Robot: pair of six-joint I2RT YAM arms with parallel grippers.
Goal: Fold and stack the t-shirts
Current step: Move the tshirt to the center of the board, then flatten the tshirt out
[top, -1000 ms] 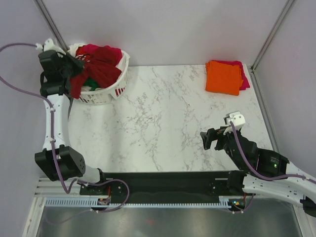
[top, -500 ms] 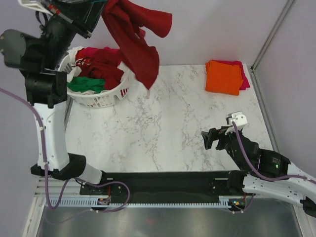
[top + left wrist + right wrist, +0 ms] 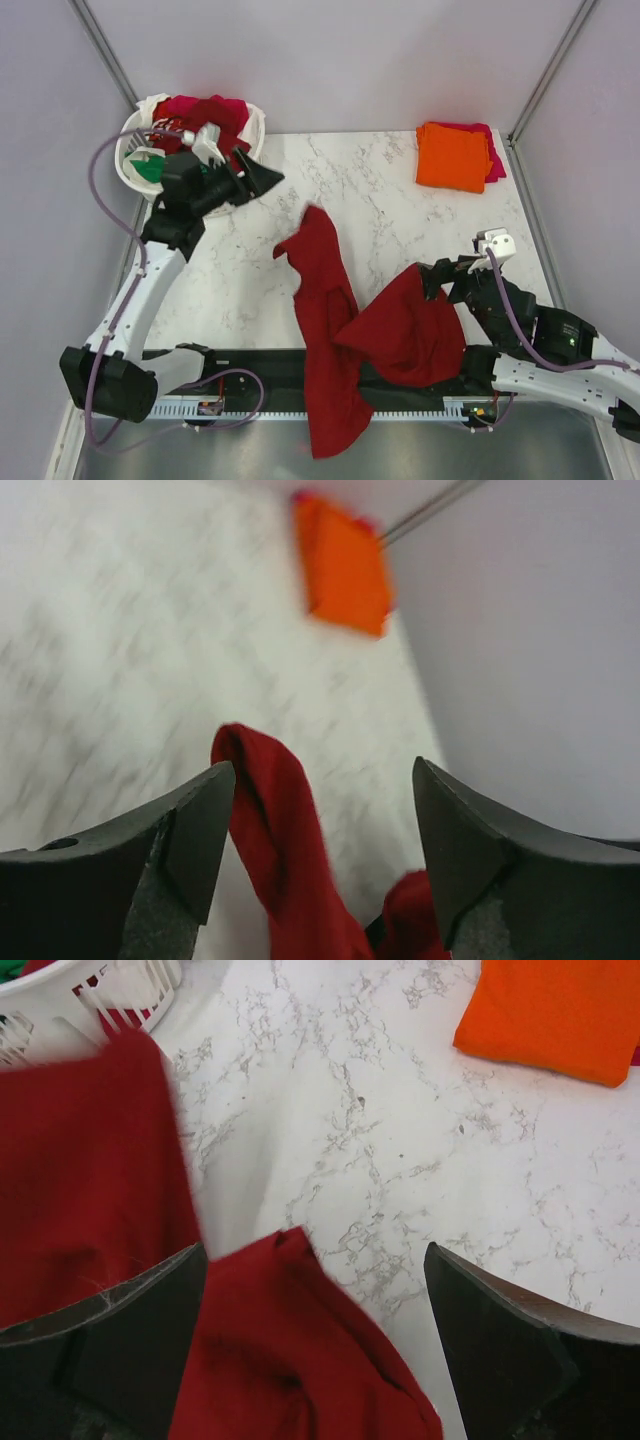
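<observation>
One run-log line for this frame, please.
left gripper: open, empty | right gripper: open | dark red shirt: unfolded, hanging over near table edge | orange shirt: folded on magenta shirt

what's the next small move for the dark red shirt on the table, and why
Probably grip the nearest fold of the dark red t-shirt with the right end effector and pull it farther onto the table. It lies crumpled, partly hanging past the near edge; that end effector is open well above its edge, the left end effector open but farther off.
</observation>
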